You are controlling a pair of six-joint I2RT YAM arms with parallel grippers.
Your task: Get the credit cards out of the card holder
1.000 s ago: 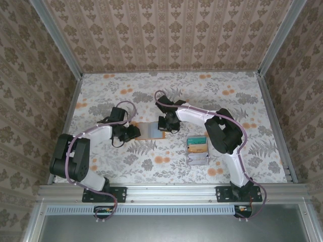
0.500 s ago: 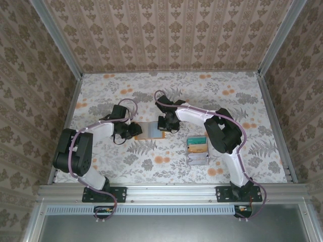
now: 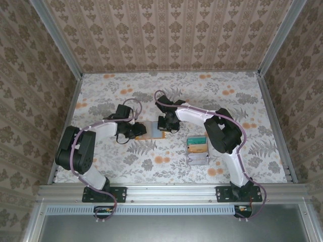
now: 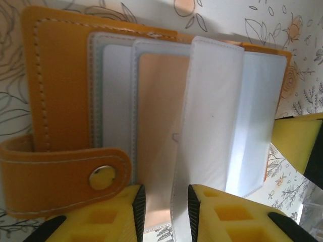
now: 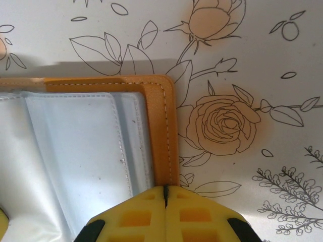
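The orange card holder (image 3: pixel 150 129) lies open on the floral table between my two grippers. In the left wrist view its orange cover (image 4: pixel 60 85) and snap strap (image 4: pixel 103 177) are at the left, with grey-blue sleeves fanned to the right. A tan-orange credit card (image 4: pixel 159 126) sits in one sleeve. My left gripper (image 4: pixel 165 204) is open by a narrow gap at the holder's near edge; the tan card's edge and a pale sleeve flap (image 4: pixel 212 116) show in the gap. My right gripper (image 5: pixel 165 190) is shut, tips against the holder's orange border (image 5: pixel 162 116).
A grey tray (image 3: pixel 198 157) holding teal and yellow cards stands right of the holder, near the right arm's elbow. Patterned walls enclose the table on three sides. A metal rail (image 3: pixel 171 190) runs along the near edge.
My left arm has swung right, bringing its gripper closer against the holder's left side. The right arm and the holder have stayed put.
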